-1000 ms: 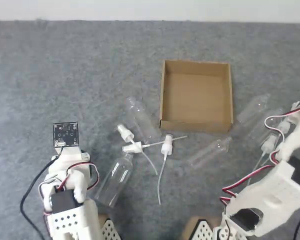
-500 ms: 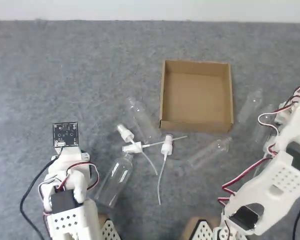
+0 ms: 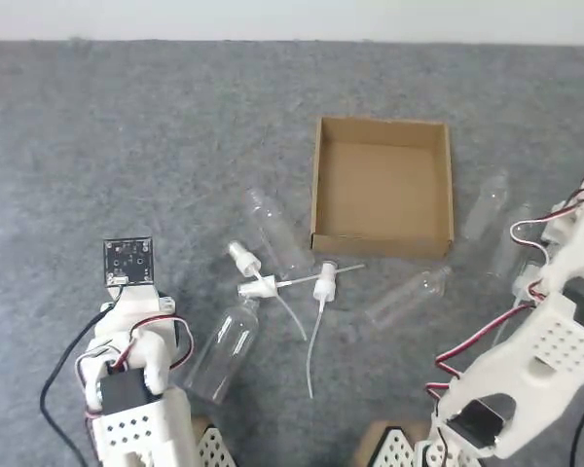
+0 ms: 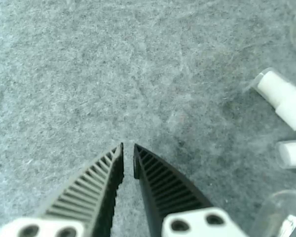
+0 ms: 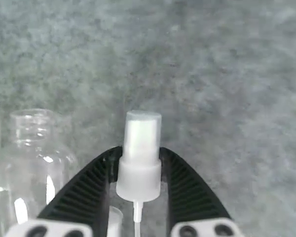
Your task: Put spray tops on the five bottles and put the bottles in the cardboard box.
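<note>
The cardboard box (image 3: 382, 185) lies open on the grey carpet. In the right wrist view my right gripper (image 5: 139, 152) is shut on a white spray top (image 5: 139, 148), held upright with its tube hanging down, beside the open neck of a clear bottle (image 5: 29, 153). The right arm (image 3: 550, 341) stands right of the box, near two clear bottles (image 3: 487, 206) (image 3: 511, 255). Other bottles (image 3: 409, 295) lie at the box's near left corner (image 3: 275, 232), in front of the box and beside the left arm (image 3: 224, 348). My left gripper (image 4: 128, 148) is shut over bare carpet, holding nothing.
Three loose spray tops with long tubes (image 3: 245, 258) (image 3: 258, 288) (image 3: 324, 282) lie between the left bottles and the box. Two of them (image 4: 283, 96) (image 4: 291, 153) show beside my left gripper. Open carpet stretches to the far left.
The right arm has swung in over the spray top right of the box. The bottle beside the box's right side has turned more upright in the picture. The left arm has stayed still.
</note>
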{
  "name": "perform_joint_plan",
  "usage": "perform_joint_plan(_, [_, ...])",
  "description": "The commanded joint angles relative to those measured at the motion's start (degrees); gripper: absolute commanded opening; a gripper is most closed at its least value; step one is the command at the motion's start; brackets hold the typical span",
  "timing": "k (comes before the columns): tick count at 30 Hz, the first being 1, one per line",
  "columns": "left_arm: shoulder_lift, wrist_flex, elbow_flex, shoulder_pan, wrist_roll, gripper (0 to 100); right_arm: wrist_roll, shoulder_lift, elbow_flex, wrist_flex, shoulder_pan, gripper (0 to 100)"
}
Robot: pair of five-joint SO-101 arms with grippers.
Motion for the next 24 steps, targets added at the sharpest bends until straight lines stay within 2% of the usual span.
perform_joint_plan(1, [-0.97,0.26,-0.31,0.18,0.35,3,-0.09,-8.04,-8.0,8.04,1.71,1.6])
perform_joint_plan(6, [-0.97,0.26,-0.31,0.18,0.35,3,0.0,-15.25,-12.04,17.1,-0.92,1.7])
perform_joint_plan(13, [-0.97,0.26,-0.31,0.18,0.35,3,0.0,-28.7,-12.4,28.53,-11.38,1.7])
perform_joint_plan(18, [-0.97,0.26,-0.31,0.18,0.35,3,-0.09,-37.85,-12.4,34.59,-21.05,1.7])
perform_joint_plan(24, [-0.97,0.26,-0.31,0.18,0.35,3,-0.53,-45.32,-12.31,39.08,-37.32,1.7])
